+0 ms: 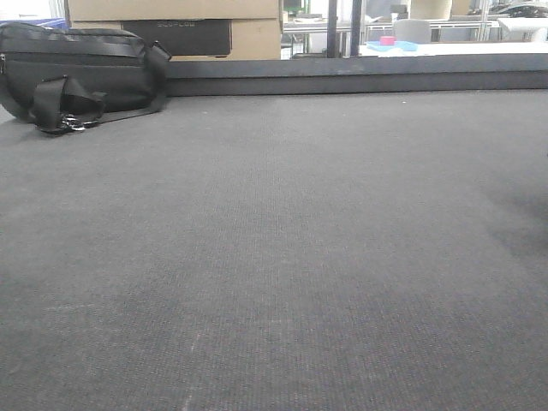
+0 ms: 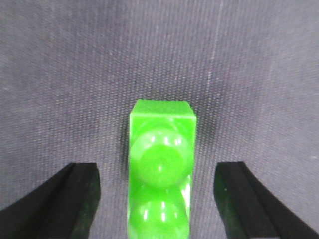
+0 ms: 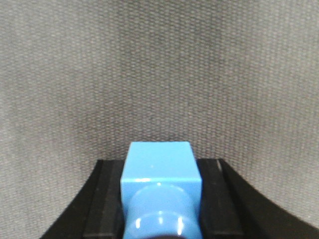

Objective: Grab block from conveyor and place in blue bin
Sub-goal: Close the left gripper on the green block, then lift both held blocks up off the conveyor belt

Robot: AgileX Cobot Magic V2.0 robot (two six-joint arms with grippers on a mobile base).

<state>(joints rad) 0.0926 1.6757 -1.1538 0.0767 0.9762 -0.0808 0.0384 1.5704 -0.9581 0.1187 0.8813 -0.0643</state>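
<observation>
A black bag [image 1: 77,73] with loose straps lies at 10 o'clock in the front view. Behind it, toward 11 o'clock, cardboard boxes [image 1: 171,8] stack around a dark box [image 1: 180,38].

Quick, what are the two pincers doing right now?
Left pincer: open, green block between it, untouched.
Right pincer: closed on blue block.

Bag [image 1: 77,73] far left on conveyor [image 1: 274,257], boxes [image 1: 171,10] behind, first block [image 2: 162,129] between left hand [image 2: 157,174] jaws, second block [image 3: 159,162] in right hand [image 3: 159,172].
</observation>
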